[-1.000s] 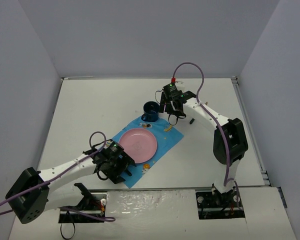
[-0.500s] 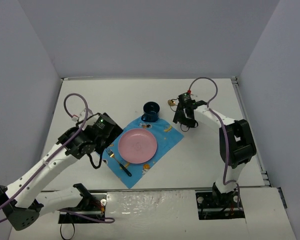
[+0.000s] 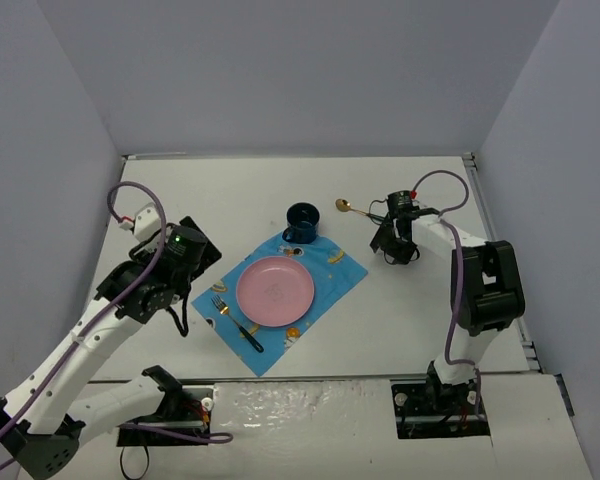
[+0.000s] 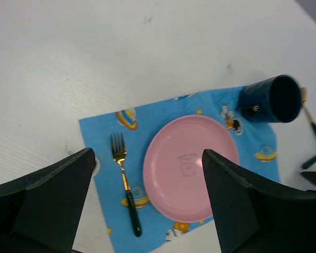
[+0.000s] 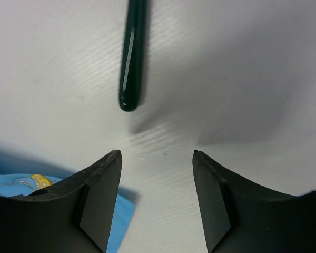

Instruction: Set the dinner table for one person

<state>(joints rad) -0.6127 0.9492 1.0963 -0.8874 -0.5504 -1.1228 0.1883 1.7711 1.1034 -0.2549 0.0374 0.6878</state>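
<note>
1. The dinner table [image 3: 230,190] is the big matte white slab filling the middle of the overhead view, with thin metal rails along its edges. It's the backdrop in both my wrist views too.
2. Dead centre on it is a blue cartoon-print cloth mat [image 3: 335,265], lying cornerwise. A round pink plate [image 3: 275,291] sits on the mat. A fork [image 3: 236,322] with gold tines and a dark handle lies flat on the mat, just left of the plate. A dark blue cup [image 3: 302,222] stands at the mat's top corner.
3. A spoon [image 3: 343,206] with a gold bowl lies on bare table just right of the cup, off the mat.
4. Only the overhead view shows both my arms. The left wrist view picks up a faint mark in the plate's middle and a small white logo on the cup. The right wrist view shows just the glossy, rounded dark green end of the spoon handle at the top, plus a sliver of mat at lower left.
5. My left claw [image 4: 146,158] is released, fingers spread wide with nothing between them. It's up high, looking down at the mat from the left.
6. My right claw [image 5: 156,158] is low over the table, jaws apart and empty. The handle tip lies just ahead of the fingers, not between them.
7. A second ago my left claw was down at the mat's lower-left edge and no fork was showing. Now the fork lies there and the arm has pulled up and left. My right claw was up by the cup and has since slid right.
</note>
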